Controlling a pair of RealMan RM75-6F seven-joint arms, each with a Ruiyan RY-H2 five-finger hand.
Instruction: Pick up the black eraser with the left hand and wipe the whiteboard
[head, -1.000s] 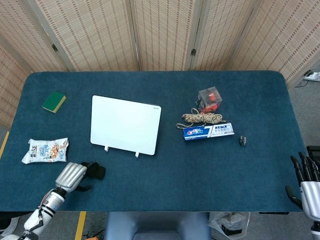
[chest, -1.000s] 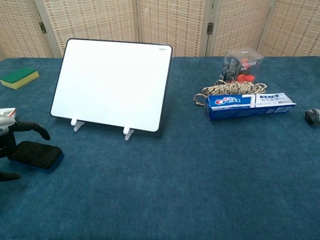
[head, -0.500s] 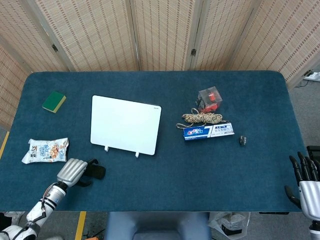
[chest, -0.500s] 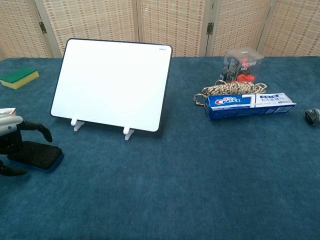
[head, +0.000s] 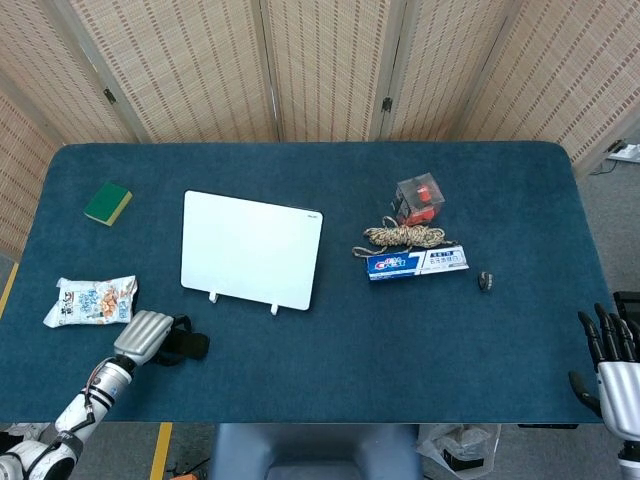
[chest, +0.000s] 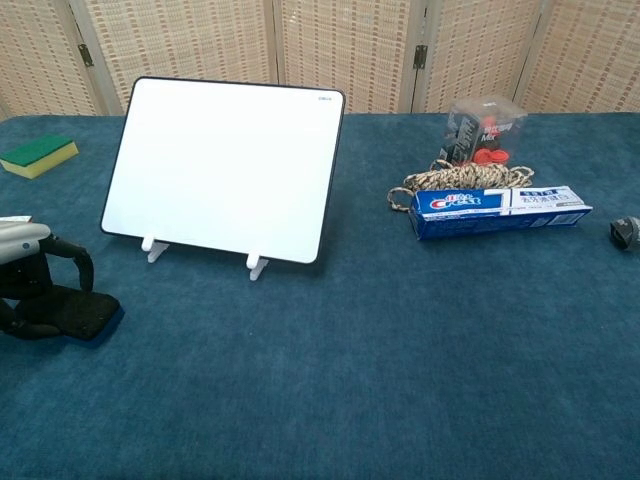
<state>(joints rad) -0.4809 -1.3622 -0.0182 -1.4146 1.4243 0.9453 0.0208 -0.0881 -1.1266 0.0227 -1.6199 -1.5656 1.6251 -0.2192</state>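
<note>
Head view: left hand (head: 145, 335) at table's 7 o'clock, fingers curled over black eraser (head: 190, 346); whiteboard (head: 251, 250) unwiped.
Chest view: eraser on table (chest: 400, 380), seemingly clasped, unlifted.
Remaining: lift, wipe.
Right hand (head: 612, 360): spread, empty.

Left hand (chest: 25, 270) at near left table (head: 330, 370) edge, fingers curled over eraser (chest: 75, 312). Snack packet (head: 90, 300) just beyond hand, to its left. Whiteboard (chest: 225, 165) propped on stand, beyond hand, to its right. Sponge (head: 108, 203) far beyond hand, near left rear. Toothpaste box (chest: 500, 210) well right of hand; rope (chest: 455, 180) just behind it, clear box (chest: 485, 128) behind rope. Right hand (head: 612, 370) off table's near right corner, well apart from everything.
</note>
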